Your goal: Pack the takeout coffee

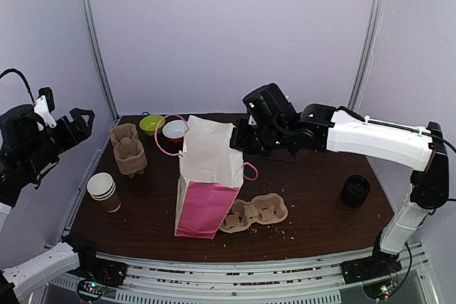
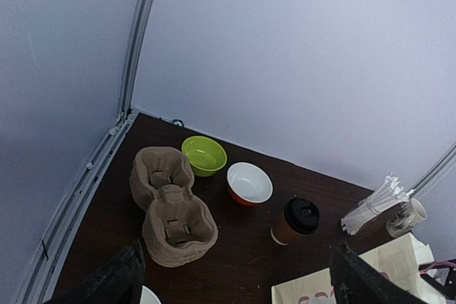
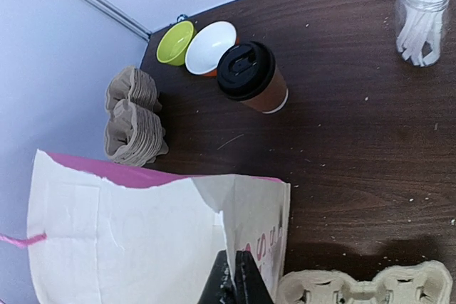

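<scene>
The right gripper (image 3: 235, 286) has its fingers pressed together on the rim of the paper bag (image 1: 206, 190). It seems to pinch the paper so that the mouth stands open, though the view cuts off the tips. The left gripper (image 2: 239, 254) hangs with fingers wide apart and holds nothing. The takeout coffee (image 2: 295, 221) stands upright on the table (image 1: 320, 197), behind the bag and just beside the white bowl (image 2: 249, 183). The step in hand is probably the reach for the bag: the left arm must come to its rim, at the left edge.

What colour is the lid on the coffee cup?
The lid is black; the right wrist view shows it best.
</scene>
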Controlling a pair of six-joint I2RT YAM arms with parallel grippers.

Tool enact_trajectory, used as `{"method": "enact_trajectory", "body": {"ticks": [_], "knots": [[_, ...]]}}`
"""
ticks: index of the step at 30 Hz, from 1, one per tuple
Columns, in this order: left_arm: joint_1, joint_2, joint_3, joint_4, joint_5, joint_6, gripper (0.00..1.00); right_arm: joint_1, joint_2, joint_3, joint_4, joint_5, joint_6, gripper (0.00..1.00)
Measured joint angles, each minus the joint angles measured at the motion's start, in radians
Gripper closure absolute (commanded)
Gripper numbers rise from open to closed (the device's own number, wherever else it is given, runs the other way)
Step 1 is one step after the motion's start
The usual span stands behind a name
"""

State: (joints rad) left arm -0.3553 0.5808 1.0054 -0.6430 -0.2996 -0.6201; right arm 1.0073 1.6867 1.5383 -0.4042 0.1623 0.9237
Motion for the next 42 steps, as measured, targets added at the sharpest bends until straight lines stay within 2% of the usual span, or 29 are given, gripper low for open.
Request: {"method": "enact_trajectory", "body": {"ticks": [6, 14, 16, 19, 22, 27, 29, 37, 42], "knots": [[0.000, 0.054, -0.036, 0.059, 0.094, -0.007, 0.09, -0.034, -0.093, -0.023, -0.076, 0.064, -0.024, 1.00], [-0.005, 0.153, -0.062, 0.130, 0.327, -0.018, 0.09, -0.058, -0.129, -0.058, -0.119, 0.071, -0.034, 1.00], [-0.028, 0.180, -0.042, 0.119, 0.365, -0.018, 0.10, -0.058, -0.128, -0.058, -0.116, 0.064, -0.033, 1.00], [-0.140, 0.216, 0.026, 0.095, 0.383, -0.019, 0.11, -0.058, -0.119, -0.057, -0.109, 0.059, -0.032, 1.00], [-0.313, 0.267, 0.130, 0.067, 0.350, -0.018, 0.11, -0.058, -0.099, -0.056, -0.087, 0.054, -0.029, 1.00], [-0.612, 0.417, 0.301, 0.002, 0.200, -0.027, 0.13, -0.058, -0.067, -0.052, -0.060, 0.054, -0.021, 1.00], [-0.674, 0.481, 0.348, -0.021, 0.153, -0.033, 0.15, -0.058, -0.063, -0.052, -0.049, 0.056, -0.013, 1.00], [-0.763, 0.657, 0.494, -0.177, 0.029, -0.060, 0.29, -0.058, -0.057, -0.053, -0.005, 0.058, 0.004, 1.00], [-0.770, 0.694, 0.523, -0.234, 0.013, -0.071, 0.31, -0.058, -0.056, -0.053, 0.000, 0.057, 0.004, 1.00]]}}
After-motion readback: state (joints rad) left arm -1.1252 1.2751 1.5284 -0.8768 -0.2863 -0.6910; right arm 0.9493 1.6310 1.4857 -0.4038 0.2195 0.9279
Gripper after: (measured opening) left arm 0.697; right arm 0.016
